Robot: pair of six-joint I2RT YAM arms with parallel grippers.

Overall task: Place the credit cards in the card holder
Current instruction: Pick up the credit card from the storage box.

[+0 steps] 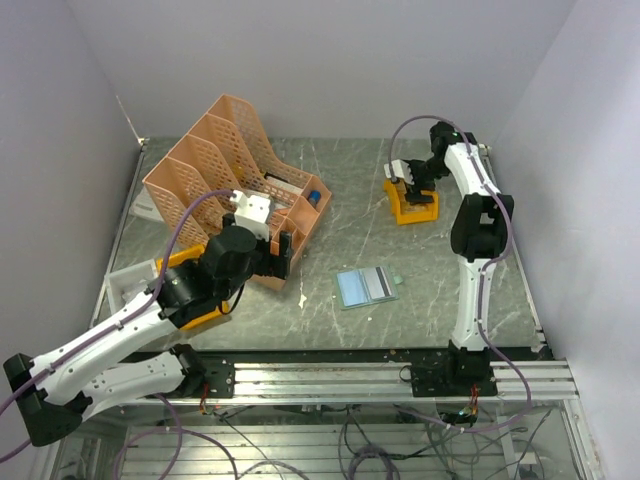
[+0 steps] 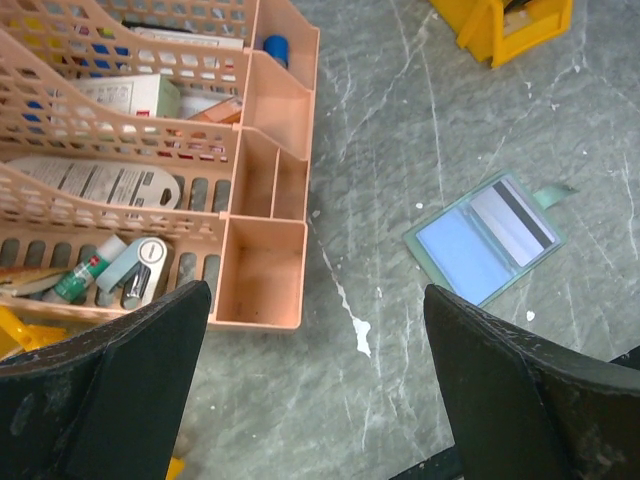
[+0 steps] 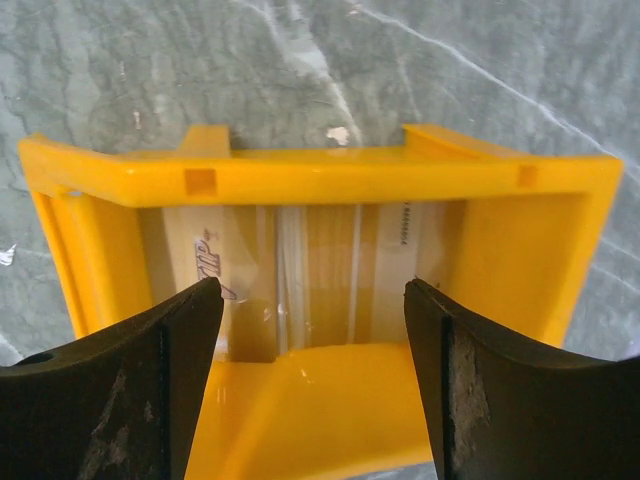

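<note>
several credit cards (image 3: 250, 270), pale and thin, lie stacked in the bottom of a yellow bin (image 3: 320, 175) at the far right of the table (image 1: 340, 190); one bears a scrawled signature, and the exact count cannot be told. one card holder (image 1: 367, 286), grey-green, lies opened flat on the table near the middle, well apart from the bin; one half shows a pale blue face, the other a whitish face with a dark stripe, and a small tab sticks out from its far edge. right gripper (image 3: 312, 300): jaws spread wide over the bin's open mouth, the cards seen between the fingers, nothing clamped. right arm: rises upright from its base at the near edge, bends at the elbow, the wrist reaching left and down to the bin. left gripper (image 2: 315, 295): jaws at full spread, empty, above bare table between the card holder and the near corner of a peach file rack (image 2: 262, 270). left arm: stretched low from the near left corner toward the rack, passing over a second yellow bin (image 1: 205, 318).
</note>
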